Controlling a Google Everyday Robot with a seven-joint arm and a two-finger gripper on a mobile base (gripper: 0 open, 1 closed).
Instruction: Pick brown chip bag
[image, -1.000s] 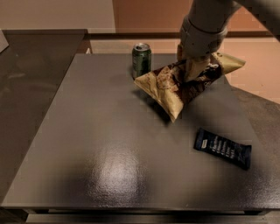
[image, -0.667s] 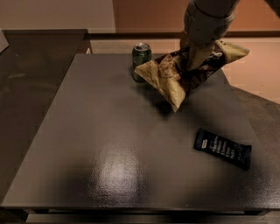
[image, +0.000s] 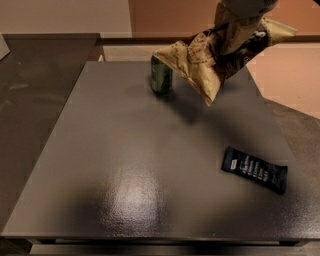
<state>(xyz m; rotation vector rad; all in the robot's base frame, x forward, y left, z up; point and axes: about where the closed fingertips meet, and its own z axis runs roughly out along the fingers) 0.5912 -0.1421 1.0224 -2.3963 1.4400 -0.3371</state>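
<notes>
The brown chip bag (image: 210, 60) is a crinkled foil bag with tan-gold ends and a dark brown middle. It hangs in the air above the far right part of the table, tilted, its left end drooping toward the green can. My gripper (image: 235, 37) comes down from the top right and is shut on the bag's middle, holding it clear of the tabletop. The bag casts a shadow on the table below it.
A green can (image: 161, 74) stands upright at the far middle of the dark table (image: 125, 165), just left of the bag's lower end. A small flat black bar wrapper (image: 254, 169) lies at the right. A second dark counter (image: 30, 85) adjoins on the left.
My gripper has lifted the brown chip bag up off the table and a little to the right. The can and the wrapper have not moved.
</notes>
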